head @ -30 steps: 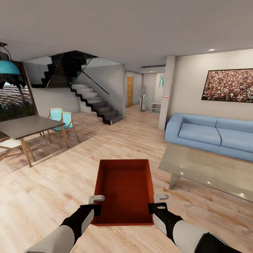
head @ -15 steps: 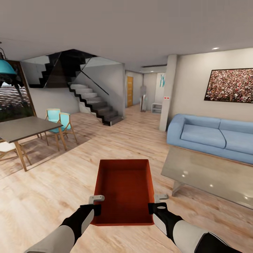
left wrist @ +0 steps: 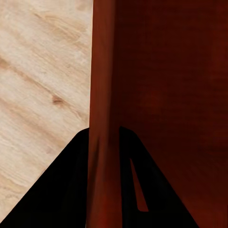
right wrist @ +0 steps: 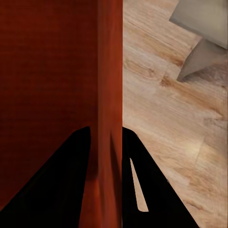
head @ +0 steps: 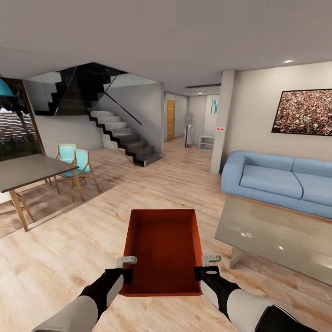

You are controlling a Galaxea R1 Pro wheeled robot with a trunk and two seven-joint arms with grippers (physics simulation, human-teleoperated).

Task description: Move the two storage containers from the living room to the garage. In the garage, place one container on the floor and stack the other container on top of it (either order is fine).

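At the far left of the head view stands a grey dining table with 2 turquoise chairs behind it, and beyond them a dark staircase climbs from the light wood plank floor of the living room.

The left gripper is closed on the left wall of 1 orange-red storage container, which hangs in front of the robot, clear above the planks. In the left wrist view the dark fingers sit on either side of that wall, 1 inside the bin and 1 outside. The right gripper clamps the opposite wall in the same way, and the right wrist view shows its fingers straddling the wall.

The bin looks like stiff, light plastic, open-topped and empty, so it should carry easily. Its plain walls seem smooth, so a pinch on the thin rims could slip if the arms drift apart or tilt. Holding the 2 long sides near the robot's end, as now, leaves the far end overhanging, so level travel matters.

Further right come a hallway with a yellow-wood door, a white pillar, a glass-topped coffee table, a blue sofa and a speckled red picture on the wall. The small red mark on the pillar may be a label, but it is too small to read; no other writing is legible.
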